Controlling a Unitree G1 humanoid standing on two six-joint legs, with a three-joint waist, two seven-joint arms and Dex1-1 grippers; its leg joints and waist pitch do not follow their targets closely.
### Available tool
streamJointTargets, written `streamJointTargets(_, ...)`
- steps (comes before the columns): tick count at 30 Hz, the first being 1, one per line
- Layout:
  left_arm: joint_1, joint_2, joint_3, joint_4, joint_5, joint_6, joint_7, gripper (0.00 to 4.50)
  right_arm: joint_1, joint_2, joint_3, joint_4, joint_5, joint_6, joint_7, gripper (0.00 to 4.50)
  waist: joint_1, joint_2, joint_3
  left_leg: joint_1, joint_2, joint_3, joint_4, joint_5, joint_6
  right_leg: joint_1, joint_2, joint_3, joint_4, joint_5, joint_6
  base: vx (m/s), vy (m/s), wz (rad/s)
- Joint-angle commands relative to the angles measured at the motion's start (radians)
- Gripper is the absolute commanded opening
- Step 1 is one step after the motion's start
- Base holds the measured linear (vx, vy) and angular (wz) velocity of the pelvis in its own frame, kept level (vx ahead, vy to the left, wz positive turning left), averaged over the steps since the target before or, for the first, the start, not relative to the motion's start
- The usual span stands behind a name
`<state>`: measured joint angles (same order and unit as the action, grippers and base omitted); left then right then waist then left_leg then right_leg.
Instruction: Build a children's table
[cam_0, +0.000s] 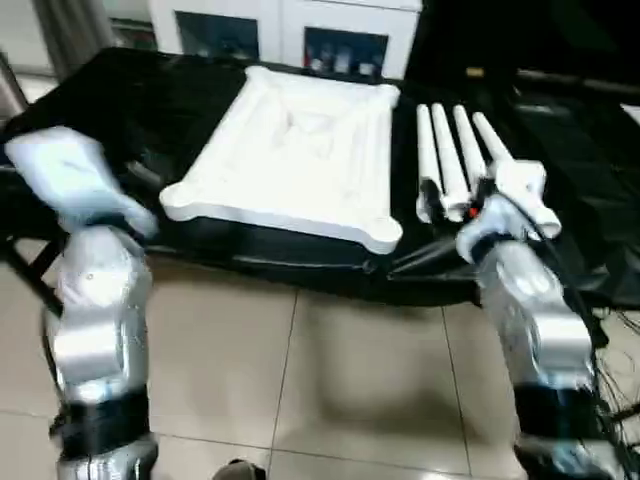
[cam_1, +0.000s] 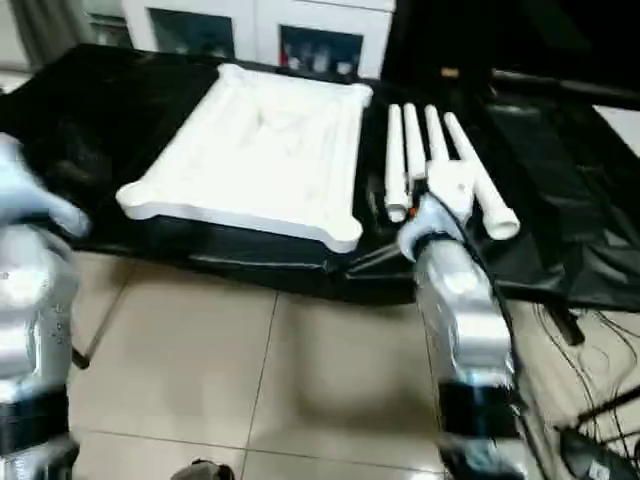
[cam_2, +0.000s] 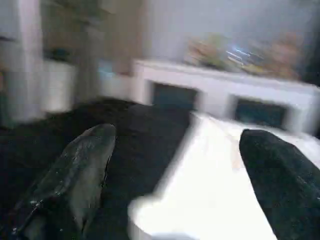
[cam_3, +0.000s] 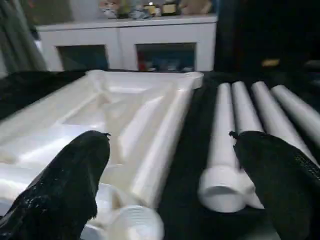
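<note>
The children's table top (cam_0: 290, 150) lies upside down on the black cloth, ribbed underside up, with round sockets at its corners. Several white tube legs (cam_0: 447, 160) lie side by side just right of it. My left gripper (cam_2: 182, 150) is open, its black fingers (cam_2: 80, 170) wide apart, with the top's near left corner (cam_2: 200, 200) ahead of it. My right gripper (cam_3: 170, 137) is open too and holds nothing. It hovers at the near ends of the legs (cam_3: 225, 145), with a corner socket (cam_3: 135, 225) close by.
The big table draped in black cloth (cam_0: 140, 100) carries the parts; its near edge hangs over a tiled floor (cam_0: 330, 380). A white cabinet with glass doors (cam_0: 300, 30) stands behind. Cables (cam_1: 590, 340) lie on the floor at the right.
</note>
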<state>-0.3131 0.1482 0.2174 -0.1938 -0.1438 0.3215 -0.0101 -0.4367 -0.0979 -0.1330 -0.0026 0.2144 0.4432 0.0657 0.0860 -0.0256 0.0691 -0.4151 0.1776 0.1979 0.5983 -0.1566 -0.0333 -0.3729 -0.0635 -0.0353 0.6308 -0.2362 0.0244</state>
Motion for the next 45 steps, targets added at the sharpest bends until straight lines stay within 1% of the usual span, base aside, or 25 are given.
streamJointTargets(1, 0.036, -0.009, -0.052, -0.022, -0.030, 0.022, -0.061, 4.44, -0.002, -0.007, -0.013, -0.005, 0.010, 0.006, 0.004, 4.50, 0.002, 0.018, -0.075, 0.051, 0.058, -0.032, -0.077, -0.188, -0.067, 0.009, -0.067, 0.039, -0.065, 0.000, -0.125, 0.000, 0.000, 0.00)
streamJointTargets(5, 0.132, 0.006, -0.146, -0.005, 0.035, 0.014, -0.057, 4.44, 0.005, -0.007, 0.027, 0.004, -0.033, -0.125, 0.029, 4.50, 0.008, 0.016, -0.081, 0.043, 0.055, -0.032, -0.074, -0.177, -0.065, 0.015, -0.070, 0.039, -0.061, 0.067, -0.112, 0.000, 0.000, 0.00)
streamJointTargets(10, 0.206, -0.011, -0.197, 0.027, 0.070, -0.024, -0.084, 4.44, 0.083, -0.025, 0.085, -0.021, -0.043, -0.085, 0.083, 4.50, 0.009, 0.014, -0.075, 0.040, 0.056, -0.033, -0.076, -0.189, -0.046, 0.018, -0.069, 0.040, -0.068, 0.046, -0.114, 0.000, 0.000, 0.00)
streamJointTargets(15, 0.201, -0.010, -0.222, 0.017, 0.039, -0.041, -0.121, 4.44, 0.123, -0.040, 0.123, -0.002, -0.068, -0.117, 0.111, 4.50, 0.005, 0.011, -0.074, 0.044, 0.057, -0.033, -0.081, -0.251, -0.051, 0.013, -0.069, 0.041, -0.075, -0.046, -0.126, 0.000, 0.000, 0.00)
streamJointTargets(16, 0.200, -0.008, -0.223, 0.017, 0.040, -0.041, -0.121, 4.44, 0.124, -0.039, 0.123, -0.001, -0.068, -0.117, 0.111, 4.50, 0.006, 0.012, -0.073, 0.048, 0.058, -0.034, -0.084, -0.293, -0.058, 0.014, -0.071, 0.040, -0.079, -0.102, -0.118, 0.000, 0.000, 0.00)
streamJointTargets(17, 0.190, 0.008, -0.250, 0.020, 0.066, -0.041, -0.131, 4.44, 0.129, -0.033, 0.119, 0.008, -0.069, -0.116, 0.104, 4.50, 0.004, 0.013, -0.068, 0.061, 0.059, -0.036, -0.088, -0.396, -0.074, 0.013, -0.073, 0.041, -0.091, -0.240, -0.098, 0.000, 0.000, 0.00)
streamJointTargets(19, 0.172, 0.013, -0.266, 0.028, 0.099, -0.048, -0.129, 4.44, 0.135, -0.033, 0.123, 0.012, -0.074, -0.118, 0.099, 4.50, -0.006, 0.018, -0.048, 0.103, 0.051, -0.042, -0.090, -0.633, -0.096, 0.004, -0.065, 0.027, -0.136, -0.534, -0.061, 0.000, 0.000, 0.00)
streamJointTargets(20, 0.171, 0.013, -0.267, 0.029, 0.101, -0.049, -0.129, 4.44, 0.135, -0.034, 0.123, 0.012, -0.074, -0.119, 0.099, 4.50, -0.008, 0.017, -0.043, 0.116, 0.050, -0.044, -0.090, -0.673, -0.095, 0.005, -0.062, 0.019, -0.146, -0.591, -0.055, 0.000, 0.000, 0.00)
streamJointTargets(21, 0.163, 0.006, -0.263, 0.032, 0.102, -0.053, -0.128, 4.44, 0.136, -0.035, 0.125, 0.011, -0.075, -0.120, 0.099, 4.50, -0.016, 0.017, -0.040, 0.132, 0.045, -0.048, -0.088, -0.717, -0.090, 0.020, -0.057, 0.003, -0.161, -0.654, -0.048, 0.000, 0.000, 0.00)
streamJointTargets(23, 0.143, -0.013, -0.250, 0.039, 0.091, -0.056, -0.119, 4.44, 0.133, -0.034, 0.121, 0.012, -0.075, -0.119, 0.098, 4.50, -0.025, 0.020, -0.037, 0.129, 0.045, -0.054, -0.097, -0.723, -0.086, 0.046, -0.056, -0.010, -0.171, -0.662, -0.042, 0.029, 0.033, -0.19)
streamJointTargets(25, 0.139, -0.012, -0.252, 0.040, 0.090, -0.056, -0.121, 4.44, 0.129, -0.032, 0.116, 0.016, -0.073, -0.119, 0.096, 4.50, -0.037, 0.033, -0.042, 0.138, 0.048, -0.065, -0.110, -0.742, -0.084, 0.063, -0.055, -0.017, -0.169, -0.580, -0.061, 0.047, 0.040, -0.18)
streamJointTargets(26, 0.136, -0.006, -0.258, 0.040, 0.089, -0.055, -0.121, 4.44, 0.123, -0.029, 0.111, 0.021, -0.071, -0.122, 0.095, 4.50, -0.045, 0.030, -0.045, 0.133, 0.048, -0.067, -0.112, -0.731, -0.080, 0.071, -0.056, -0.018, -0.166, -0.551, -0.068, 0.053, 0.041, -0.16)
streamJointTargets(27, 0.138, 0.000, -0.264, 0.037, 0.091, -0.061, -0.122, 4.44, 0.116, -0.029, 0.108, 0.026, -0.071, -0.124, 0.096, 4.50, -0.051, 0.025, -0.052, 0.111, 0.044, -0.067, -0.116, -0.675, -0.064, 0.096, -0.059, -0.017, -0.161, -0.507, -0.075, 0.079, 0.041, -0.21)
streamJointTargets(28, 0.138, 0.000, -0.264, 0.036, 0.091, -0.061, -0.122, 4.44, 0.116, -0.029, 0.108, 0.027, -0.071, -0.124, 0.096, 4.50, -0.048, 0.025, -0.060, 0.105, 0.038, -0.057, -0.116, -0.602, -0.037, 0.106, -0.065, -0.009, -0.161, -0.470, -0.093, 0.089, 0.026, -0.13)
streamJointTargets(29, 0.140, -0.001, -0.263, 0.034, 0.091, -0.060, -0.122, 4.44, 0.113, -0.030, 0.107, 0.029, -0.072, -0.127, 0.096, 4.50, -0.049, 0.020, -0.062, 0.109, 0.038, -0.052, -0.114, -0.577, -0.025, 0.103, -0.066, -0.007, -0.161, -0.451, -0.109, 0.089, 0.026, -0.13)
streamJointTargets(31, 0.145, -0.001, -0.256, 0.030, 0.092, -0.056, -0.124, 4.44, 0.108, -0.031, 0.108, 0.033, -0.073, -0.128, 0.096, 4.50, -0.049, 0.019, -0.073, 0.099, 0.034, -0.040, -0.108, -0.442, 0.024, 0.122, -0.063, -0.001, -0.149, -0.345, -0.169, 0.091, -0.002, 0.00)
streamJointTargets(33, 0.153, -0.001, -0.247, 0.022, 0.097, -0.055, -0.121, 4.44, 0.102, -0.033, 0.114, 0.038, -0.072, -0.131, 0.106, 4.50, -0.046, 0.019, -0.079, 0.108, 0.034, -0.035, -0.103, -0.358, 0.063, 0.122, -0.056, -0.004, -0.136, -0.243, -0.207, 0.107, -0.016, 0.03)
streamJointTargets(36, 0.158, 0.000, -0.245, 0.014, 0.099, -0.049, -0.118, 4.44, 0.096, -0.039, 0.126, 0.042, -0.079, -0.134, 0.120, 4.50, -0.036, 0.009, -0.092, 0.092, 0.015, -0.030, -0.083, -0.168, 0.143, 0.151, -0.044, -0.005, -0.114, -0.047, -0.216, 0.127, -0.025, 0.03)
streamJointTargets(38, 0.160, 0.001, -0.247, 0.011, 0.100, -0.044, -0.111, 4.44, 0.091, -0.043, 0.131, 0.051, -0.085, -0.137, 0.128, 4.50, -0.028, 0.009, -0.099, 0.096, 0.007, -0.035, -0.072, -0.061, 0.200, 0.157, -0.031, -0.008, -0.094, 0.066, -0.200, 0.142, -0.018, 0.04)
streamJointTargets(40, 0.161, 0.001, -0.247, 0.010, 0.099, -0.044, -0.112, 4.44, 0.091, -0.043, 0.132, 0.053, -0.086, -0.138, 0.128, 4.50, -0.030, 0.013, -0.104, 0.119, 0.011, -0.054, -0.061, 0.055, 0.275, 0.141, -0.014, -0.021, -0.065, 0.154, -0.166, 0.137, -0.018, 0.06)
streamJointTargets(41, 0.165, 0.000, -0.248, 0.007, 0.099, -0.044, -0.111, 4.44, 0.091, -0.044, 0.130, 0.054, -0.084, -0.137, 0.129, 4.50, -0.039, 0.012, -0.107, 0.161, 0.029, -0.078, -0.051, 0.135, 0.353, 0.105, -0.006, -0.029, -0.036, 0.185, -0.132, 0.134, -0.020, 0.08)
streamJointTargets(42, 0.169, -0.001, -0.248, 0.005, 0.098, -0.044, -0.112, 4.44, 0.092, -0.045, 0.130, 0.052, -0.083, -0.137, 0.131, 4.50, -0.054, 0.013, -0.107, 0.221, 0.067, -0.120, -0.034, 0.219, 0.441, 0.032, -0.018, -0.031, -0.002, 0.128, -0.102, 0.112, -0.038, 0.10)
streamJointTargets(43, 0.171, -0.002, -0.249, 0.003, 0.098, -0.044, -0.112, 4.44, 0.093, -0.046, 0.130, 0.050, -0.082, -0.135, 0.132, 4.50, -0.063, 0.001, -0.100, 0.233, 0.088, -0.141, -0.025, 0.249, 0.499, -0.001, -0.044, -0.016, 0.011, 0.056, -0.079, 0.088, -0.053, 0.04)
streamJointTargets(44, 0.174, -0.003, -0.250, 0.002, 0.098, -0.043, -0.114, 4.44, 0.095, -0.047, 0.130, 0.045, -0.080, -0.131, 0.135, 4.50, -0.057, -0.007, -0.097, 0.219, 0.074, -0.130, -0.016, 0.250, 0.494, 0.008, -0.053, -0.004, 0.004, 0.066, -0.075, 0.088, -0.053, 0.04)
streamJointTargets(45, 0.174, -0.003, -0.250, 0.002, 0.098, -0.043, -0.114, 4.44, 0.095, -0.047, 0.130, 0.045, -0.080, -0.131, 0.135, 4.50, -0.026, -0.043, -0.086, 0.069, -0.056, -0.040, 0.032, 0.126, 0.399, 0.150, -0.048, 0.055, -0.050, 0.216, -0.081, 0.087, -0.049, 0.06)
